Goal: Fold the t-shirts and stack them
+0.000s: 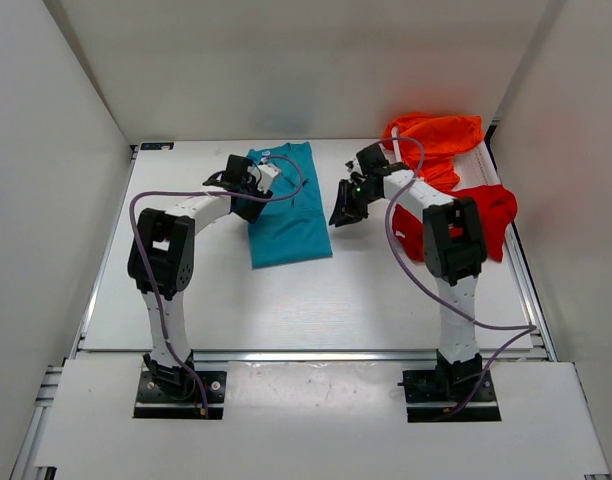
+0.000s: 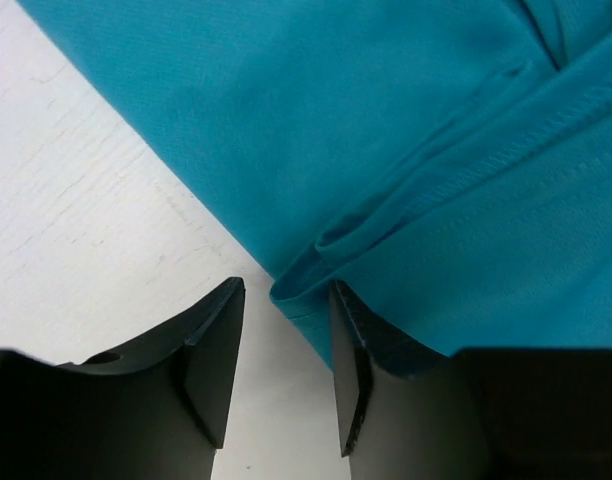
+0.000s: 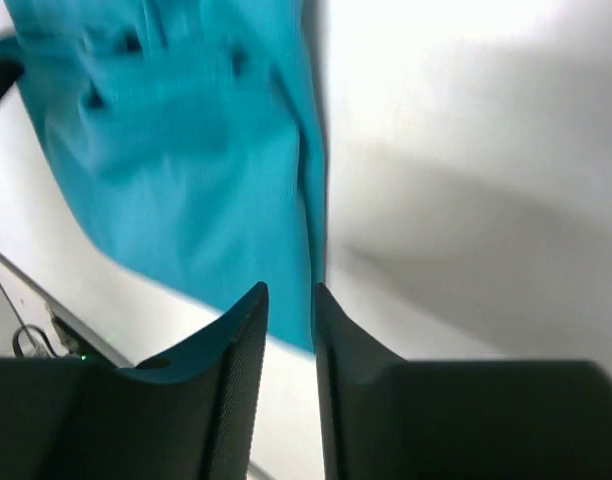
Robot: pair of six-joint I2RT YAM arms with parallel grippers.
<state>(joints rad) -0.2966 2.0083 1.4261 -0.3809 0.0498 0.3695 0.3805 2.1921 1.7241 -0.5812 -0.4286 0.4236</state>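
Observation:
The teal-blue t-shirt (image 1: pixel 286 205) lies on the table, folded into a long strip. My left gripper (image 1: pixel 250 192) sits low at its left edge. In the left wrist view the jaws (image 2: pixel 286 290) are open, and a folded hem of the teal shirt (image 2: pixel 406 150) lies at the right fingertip. My right gripper (image 1: pixel 346 208) hovers just right of the shirt. Its jaws (image 3: pixel 290 292) are narrowly open and empty, with the teal shirt (image 3: pixel 186 170) below and blurred. The orange t-shirt (image 1: pixel 438 136) lies crumpled at the back right. The red t-shirt (image 1: pixel 489 215) lies beside the right arm.
White walls enclose the table at the back and on both sides. A metal rail (image 1: pixel 306 354) runs along the table's near edge, with both arm bases in front of it. Purple cables loop beside each arm.

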